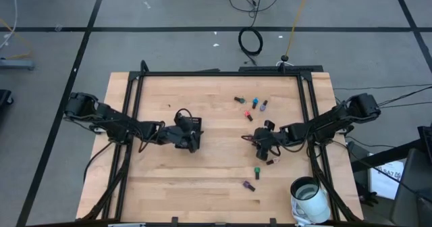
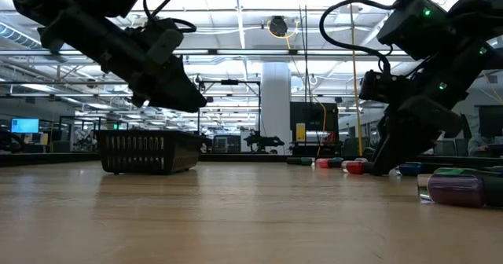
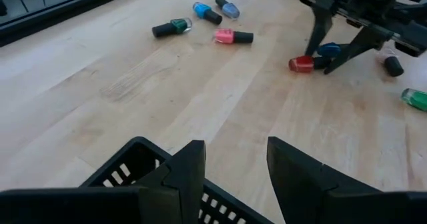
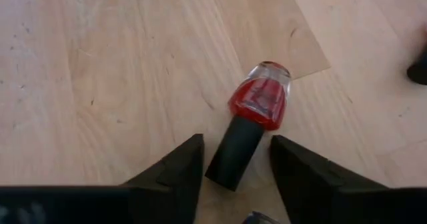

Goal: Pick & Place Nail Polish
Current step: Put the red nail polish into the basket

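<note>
Right pincer low on pale wooden surface, fingers straddling dark cap of lying red nail polish bottle, grip unclear, left pincer part-open, empty, above black slotted tray

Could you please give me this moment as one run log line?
right pincer: down at table, straddling red bottle's dark cap | left pincer: waiting over black basket | other bottles: lying on table

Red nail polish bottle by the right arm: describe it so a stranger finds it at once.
On the wooden table, go to the right gripper. The red nail polish bottle lies flat there, its black cap between the jaws. It is the only red one there; a blue bottle lies beside it.
</note>
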Available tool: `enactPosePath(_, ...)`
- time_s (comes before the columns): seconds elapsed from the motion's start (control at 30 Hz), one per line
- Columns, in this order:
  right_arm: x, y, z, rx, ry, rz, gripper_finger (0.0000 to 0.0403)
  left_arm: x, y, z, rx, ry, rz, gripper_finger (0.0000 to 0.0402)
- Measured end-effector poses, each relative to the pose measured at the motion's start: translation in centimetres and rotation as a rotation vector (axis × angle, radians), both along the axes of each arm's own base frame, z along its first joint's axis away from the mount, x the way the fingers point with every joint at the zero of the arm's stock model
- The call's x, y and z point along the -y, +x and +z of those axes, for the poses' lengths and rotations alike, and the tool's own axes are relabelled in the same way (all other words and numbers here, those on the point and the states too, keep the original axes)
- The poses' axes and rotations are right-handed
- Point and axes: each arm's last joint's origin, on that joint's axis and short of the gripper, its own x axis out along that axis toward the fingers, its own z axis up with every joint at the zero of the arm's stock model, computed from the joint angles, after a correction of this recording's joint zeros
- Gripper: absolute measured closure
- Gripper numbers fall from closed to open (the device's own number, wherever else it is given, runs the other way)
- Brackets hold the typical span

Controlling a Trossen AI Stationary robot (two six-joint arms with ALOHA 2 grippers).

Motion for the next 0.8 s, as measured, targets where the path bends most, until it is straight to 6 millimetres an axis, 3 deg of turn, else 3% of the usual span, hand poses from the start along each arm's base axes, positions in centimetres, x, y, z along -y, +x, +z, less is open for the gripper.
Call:
enactPosePath(0.3, 0.5, 0.0, 0.0, -0.012, -0.025, 0.018, 0.0355, -0.5, 0.1, 0.0, 0.002, -0.004, 0.019, 0.0243)
enactPosePath(0.63, 0.8, 0.5, 0.6, 0.032, -0.181, 0.169, 0.0355, -0.4, 0.2, 0.2, 0.028, -0.01, 0.02, 0.0243)
enactPosePath(0.8, 0.9, 1.7, 2.9, 0.114, -0.406, 0.237, 0.0355, -0.4, 0.7, 1.4, 0.166, -0.04, 0.026, 0.0243)
